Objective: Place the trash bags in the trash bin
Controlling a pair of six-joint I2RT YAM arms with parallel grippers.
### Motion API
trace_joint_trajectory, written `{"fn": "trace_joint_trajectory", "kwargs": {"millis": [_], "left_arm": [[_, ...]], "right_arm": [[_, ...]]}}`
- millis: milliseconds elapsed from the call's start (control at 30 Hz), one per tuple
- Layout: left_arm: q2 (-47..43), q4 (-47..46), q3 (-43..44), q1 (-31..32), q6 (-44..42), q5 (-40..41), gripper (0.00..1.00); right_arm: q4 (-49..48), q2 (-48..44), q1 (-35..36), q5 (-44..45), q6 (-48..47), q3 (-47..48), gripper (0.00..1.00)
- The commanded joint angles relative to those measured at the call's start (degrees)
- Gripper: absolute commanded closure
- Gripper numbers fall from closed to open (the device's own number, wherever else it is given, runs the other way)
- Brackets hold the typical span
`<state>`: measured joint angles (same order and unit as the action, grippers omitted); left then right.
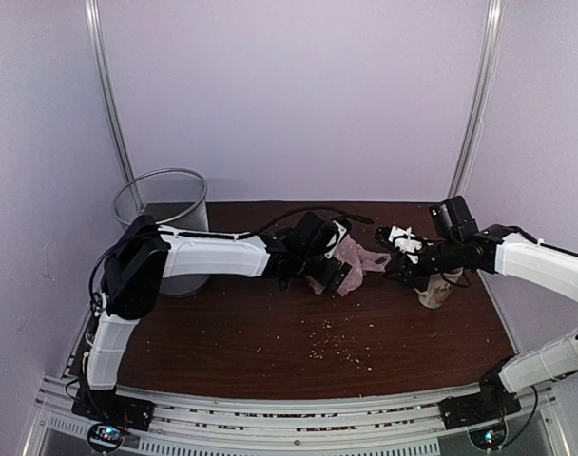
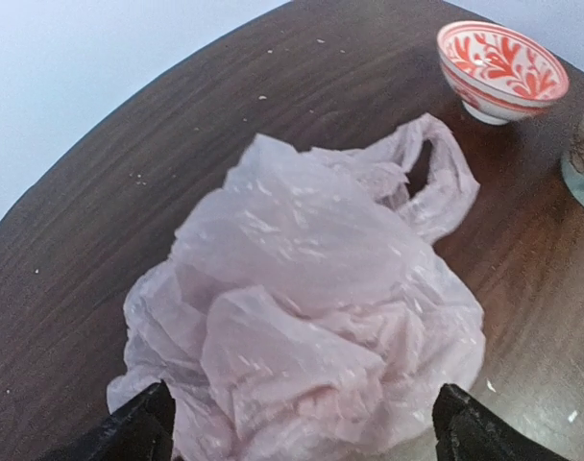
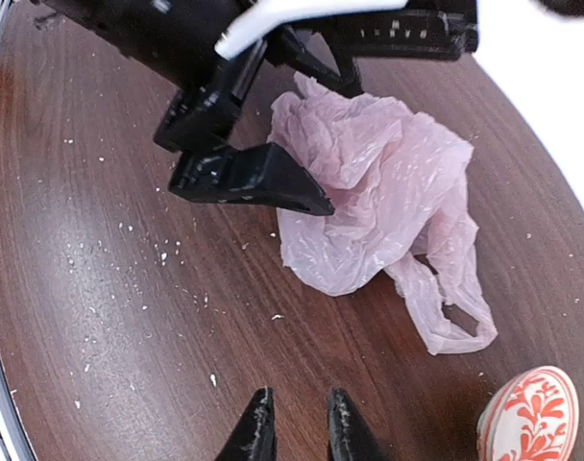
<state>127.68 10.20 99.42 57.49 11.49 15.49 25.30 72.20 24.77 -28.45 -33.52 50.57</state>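
Left wrist: my left end effector (image 2: 297,427) gapes around the bag (image 2: 311,307). Thin film could slip free during closing; my right end effector (image 3: 294,427) is nearly closed, empty

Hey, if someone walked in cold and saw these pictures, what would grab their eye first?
Probably the crumpled pink trash bag in the middle of the dark table, with the left gripper open and straddling it. Next, the red-and-white patterned bowl just beyond the bag, and the grey trash bin at the table's far left corner.
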Motion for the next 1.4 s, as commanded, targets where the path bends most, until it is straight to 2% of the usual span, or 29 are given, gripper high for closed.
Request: {"fn": "trace_joint_trajectory", "kwargs": {"millis": [0, 133, 200, 300, 400, 533, 600, 667, 700, 800, 933, 1133, 1367], "left_arm": [[3.3, -2.5, 5.3, -2.4, 3.0, 6.9, 0.04], [4.3, -5.6, 4.6, -3.9, 0.7, 4.2, 0.09], [4.1, -6.0, 3.8, -4.4, -1.4, 0.3, 0.18], [1.5, -7.4, -0.6, -4.5, -4.4, -5.3, 0.49], [-5.2, -8.8, -8.0, -4.4, -5.1, -9.2, 1.00], [-17.2, -14.8, -22.2, -4.3, -5.6, -14.1, 1.00], [-23.5, -17.3, -28.8, -4.2, -5.4, -17.5, 1.00], [-29.7, -19.7, -35.4, -4.1, -4.4, -21.0, 1.00], [-32.4, -20.5, -37.6, -4.0, -4.0, -23.1, 1.00], [-39.6, -21.4, -42.9, -3.9, -1.4, -28.1, 1.00], [-47.6, -19.7, -46.6, -3.9, 2.9, -28.0, 1.00], [-56.3, -15.1, -46.5, -3.9, 10.7, -23.9, 1.00], [-58.0, -10.2, -43.4, -4.2, 19.8, -25.4, 1.00]], "right_arm": [[-2.8, -7.0, -1.4, 2.5, 4.9, -2.1, 0.79], [-3.6, -8.5, -5.5, 0.7, 5.0, -3.6, 0.78], [-3.3, -8.3, -6.4, 0.6, 4.8, -3.5, 0.78], [-3.5, -8.6, -6.4, -0.3, 4.7, -3.4, 0.77], [-3.9, -9.0, -6.5, -0.8, 5.3, -3.0, 0.74], [-3.2, -9.7, -6.5, -3.8, 3.6, -3.1, 0.69], [-2.2, -10.2, -6.4, -6.5, 1.6, -3.2, 0.59], [-0.5, -10.6, -6.2, -9.6, 0.1, -3.2, 0.42], [0.4, -10.6, -5.9, -11.0, -0.7, -3.1, 0.38], [3.2, -11.0, -3.7, -13.7, -3.9, -2.4, 0.32], [4.4, -14.4, 2.3, -13.9, -7.6, -2.7, 0.31], [0.3, -14.4, 17.2, -0.5, -8.7, -5.4, 0.29], [-9.4, -9.8, 23.6, 8.0, -7.1, -6.5, 0.27]]}}
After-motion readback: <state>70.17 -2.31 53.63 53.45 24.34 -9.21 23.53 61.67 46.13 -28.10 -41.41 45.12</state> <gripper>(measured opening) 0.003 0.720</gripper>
